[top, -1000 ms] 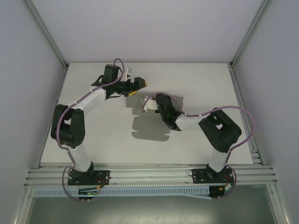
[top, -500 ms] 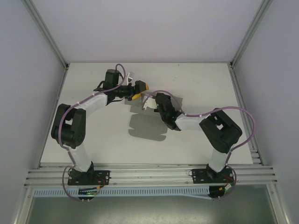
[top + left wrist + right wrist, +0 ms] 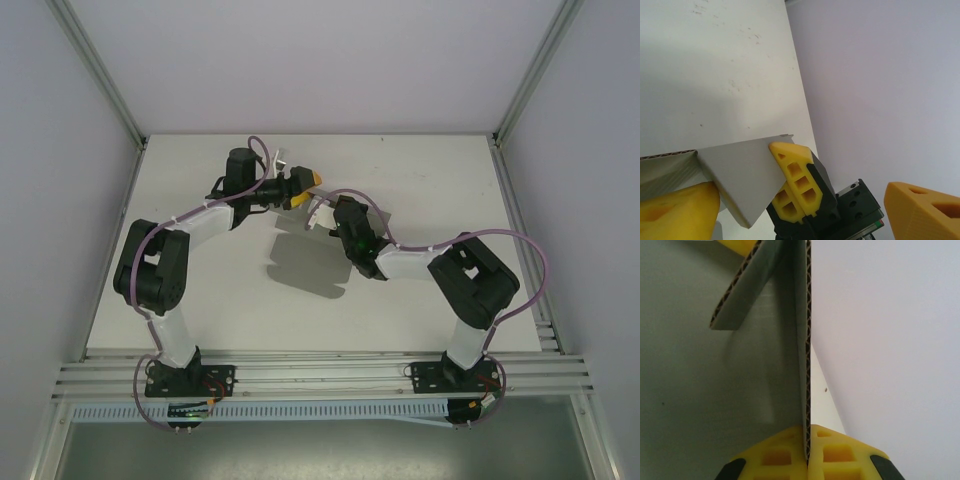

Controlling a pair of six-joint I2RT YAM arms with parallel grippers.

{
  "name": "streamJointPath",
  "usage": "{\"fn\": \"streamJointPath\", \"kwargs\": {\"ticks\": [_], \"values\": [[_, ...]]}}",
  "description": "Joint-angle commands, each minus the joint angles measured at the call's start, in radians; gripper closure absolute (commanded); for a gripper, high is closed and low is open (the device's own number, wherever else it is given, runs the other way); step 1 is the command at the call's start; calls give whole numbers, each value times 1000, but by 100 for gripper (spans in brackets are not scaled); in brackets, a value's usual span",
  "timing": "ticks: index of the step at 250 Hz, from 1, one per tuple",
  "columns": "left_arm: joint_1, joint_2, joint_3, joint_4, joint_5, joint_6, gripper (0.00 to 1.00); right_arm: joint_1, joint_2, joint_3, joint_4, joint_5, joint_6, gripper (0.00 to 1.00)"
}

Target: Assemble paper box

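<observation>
- I saw the paper box [image 3: 305, 262] in plain mid grey. Close up on the right wrist camera, its cut edge showed a tan zigzag of corrugation.
- The right gripper [image 3: 807, 452] had bright yellow fingers with black patches at the bottom corners.
- The left gripper [image 3: 307, 189] read yellow at the tips too, on a black body.
- The table [image 3: 430, 190] came through white, flecked with a few small dark specks.
- The left arm [image 3: 195, 215] and right arm [image 3: 405, 262] were white shells with black joints, and purple cables [image 3: 520, 240] looped along them.
- The walls [image 3: 320, 60] looked pale lilac-grey and the frame rails [image 3: 320, 375] silver.
</observation>
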Motion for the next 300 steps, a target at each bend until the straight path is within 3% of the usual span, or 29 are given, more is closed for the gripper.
{"fn": "streamJointPath", "kwargs": {"ticks": [1,35,87,103,122,161,193,223,250,300], "values": [[-39,-28,-11,-5,56,35,15,14,-32,3,54,-56,35,100],[-38,-82,-32,-49,42,93,17,-4,-68,-7,2,-73,81,100],[-34,-250,-60,-454,-228,399,7,-36,-119,-32,-32,-80,81,100],[-21,-299,-90,-524,-301,453,2,-49,-143,-42,-54,-100,91,100],[18,-343,-144,-546,-311,497,2,-65,-173,-48,-102,-140,108,100],[119,-353,-256,-469,-216,544,8,-98,-236,-45,-198,-242,161,100],[128,-297,-268,-367,-117,598,26,-120,-267,-23,-289,-314,199,100],[128,-251,-243,-311,-117,621,47,-129,-272,-6,-329,-336,212,100],[128,-225,-262,-195,-95,632,46,-131,-264,4,-352,-343,218,100],[129,-155,-269,-131,-100,672,46,-153,-268,7,-345,-375,262,100]]}}
